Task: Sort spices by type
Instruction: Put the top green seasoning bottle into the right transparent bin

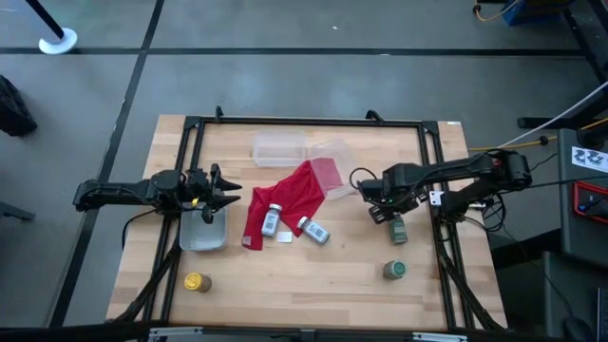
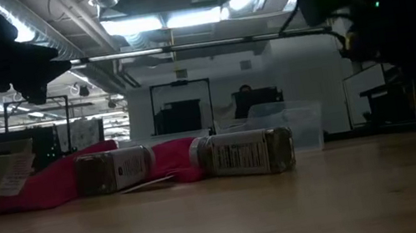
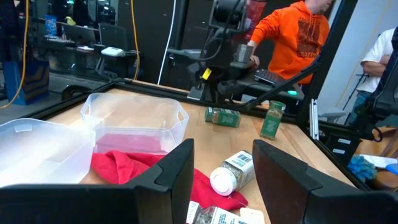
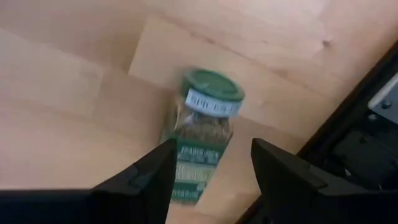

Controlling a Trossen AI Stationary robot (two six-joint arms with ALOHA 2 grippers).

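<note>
A green-capped jar (image 4: 205,140) lies on its side on the table near the right edge (image 1: 397,229). My right gripper (image 4: 211,182) hovers over it, open, one finger on either side, pointing down (image 1: 384,213). The second green-capped jar (image 1: 394,271) stands upright nearer the front. Two silver-grey jars (image 1: 273,220) (image 1: 314,230) lie on their sides at the lower edge of the red cloth (image 1: 290,195). The yellow jar (image 1: 195,282) stands at the front left. My left gripper (image 1: 231,197) waits open above the left side, facing the cloth (image 3: 224,180).
A clear tub (image 1: 204,230) sits below the left gripper. Two more clear tubs (image 1: 278,149) (image 1: 330,157) stand at the far side, one on the cloth. A black frame (image 1: 304,122) borders the table. A person in an orange hoodie (image 3: 298,37) stands beyond the right side.
</note>
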